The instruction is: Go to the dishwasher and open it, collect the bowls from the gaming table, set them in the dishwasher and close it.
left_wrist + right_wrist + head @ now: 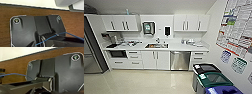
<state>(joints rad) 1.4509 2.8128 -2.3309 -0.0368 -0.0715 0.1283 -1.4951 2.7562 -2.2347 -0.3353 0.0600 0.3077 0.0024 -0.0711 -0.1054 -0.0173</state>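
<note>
The dishwasher (180,60) stands under the white counter, right of centre in the head view. Its brushed steel door is closed, with a bar handle across the top. I face it from a few steps back across a glossy pale floor. The bowls and the gaming table are out of view. In both wrist views a brown wooden surface (37,11) lies behind the robot's own dark plate.
A sink (156,46) sits in the counter left of the dishwasher, with white cabinets (156,60) below and wall dispensers above. A tall steel fridge (90,50) stands at far left. Recycling bins (209,77) line the right wall under posters (236,27).
</note>
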